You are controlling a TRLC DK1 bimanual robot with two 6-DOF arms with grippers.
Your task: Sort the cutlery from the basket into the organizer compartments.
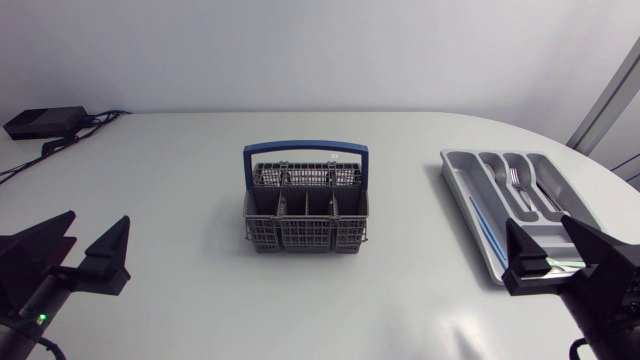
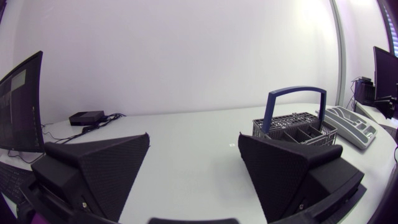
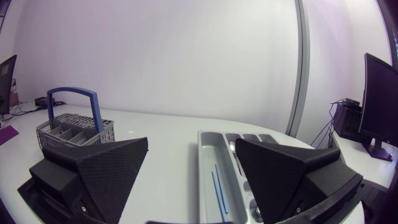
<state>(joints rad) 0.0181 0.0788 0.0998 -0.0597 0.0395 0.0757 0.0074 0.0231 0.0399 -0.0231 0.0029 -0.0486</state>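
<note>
A: At mid-worktop stands the basket [image 1: 305, 235], grey mesh with its blue handle [image 1: 305, 147] upright; well to its right lies the organizer [image 1: 458, 188], one fork [image 1: 514, 180] in a middle compartment and two thin blue sticks [image 1: 481, 215] in the long side slot.

B: And the arms?

A: Near the front-left corner sits the left end effector [image 1: 98, 222], fingers spread, nothing between them; the right end effector [image 1: 538, 222] hovers over the organizer's near end, likewise spread and empty.

B: What's left in the basket?

A: Hard to tell from above; its cells look mostly bare.

B: Whatever remains should be stiff, light and slick, I'd judge; pinch it squarely across the shank and lift straight up, since so light a basket may drag along.
</note>
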